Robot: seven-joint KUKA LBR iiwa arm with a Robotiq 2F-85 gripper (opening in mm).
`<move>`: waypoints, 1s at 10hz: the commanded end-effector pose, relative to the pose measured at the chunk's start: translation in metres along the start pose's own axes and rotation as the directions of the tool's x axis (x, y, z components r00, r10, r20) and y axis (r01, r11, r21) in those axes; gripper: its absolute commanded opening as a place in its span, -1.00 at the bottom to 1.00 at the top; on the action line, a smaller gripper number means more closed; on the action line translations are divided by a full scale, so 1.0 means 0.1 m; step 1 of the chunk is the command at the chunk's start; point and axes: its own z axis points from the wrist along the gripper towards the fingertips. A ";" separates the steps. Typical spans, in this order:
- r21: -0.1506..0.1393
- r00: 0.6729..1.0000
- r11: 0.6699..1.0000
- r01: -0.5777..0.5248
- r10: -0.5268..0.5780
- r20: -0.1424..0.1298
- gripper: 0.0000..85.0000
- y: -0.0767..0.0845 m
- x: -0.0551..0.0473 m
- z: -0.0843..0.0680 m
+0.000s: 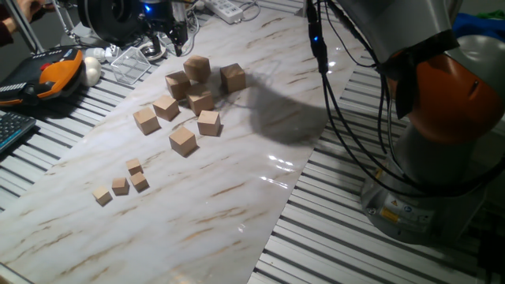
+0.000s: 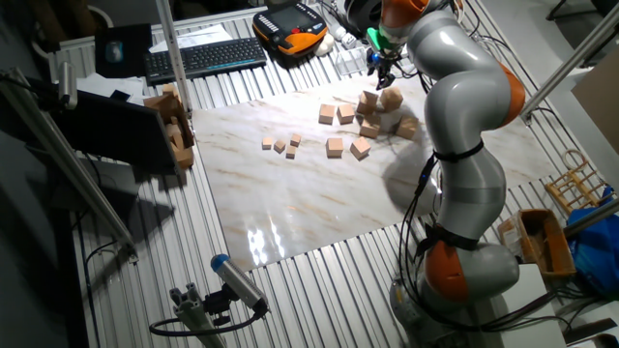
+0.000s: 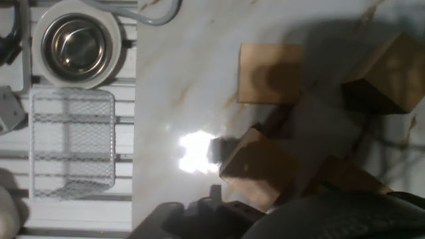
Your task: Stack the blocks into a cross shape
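Fingers (image 1: pixel 170 35) hover just behind the blocks (image 1: pixel 189 99), touching none; open/closed can't tell, too dark.

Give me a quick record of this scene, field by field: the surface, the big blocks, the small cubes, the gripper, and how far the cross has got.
surface: marble-patterned board on a slatted table
blocks: about eight tan cubes clustered at the board's far end, none sitting on top of others
small cubes: four, apart from the cluster, nearer the camera in one fixed view
gripper: just beyond the cluster; open or shut cannot be told
progress: no cross visible yet
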 end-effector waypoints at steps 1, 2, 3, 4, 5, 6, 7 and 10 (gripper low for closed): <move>0.001 1.000 1.000 0.005 -0.005 -0.001 0.60 0.00 0.00 0.00; -0.002 1.000 1.000 0.018 -0.018 -0.009 0.60 0.00 0.00 0.00; -0.038 0.999 0.998 0.042 -0.043 -0.006 0.20 0.00 0.00 0.00; -0.066 0.997 0.995 0.071 -0.071 -0.010 -1.00 0.00 0.00 0.00; -0.071 0.998 0.995 0.064 -0.065 -0.013 -1.00 0.00 0.00 0.00; -0.059 0.998 0.996 0.061 -0.062 -0.022 -1.00 0.00 0.00 0.00; -0.027 0.999 0.999 0.037 -0.038 -0.027 -1.00 0.00 0.00 0.00; 0.048 0.999 0.999 -0.015 0.016 -0.028 -1.00 0.00 0.00 0.00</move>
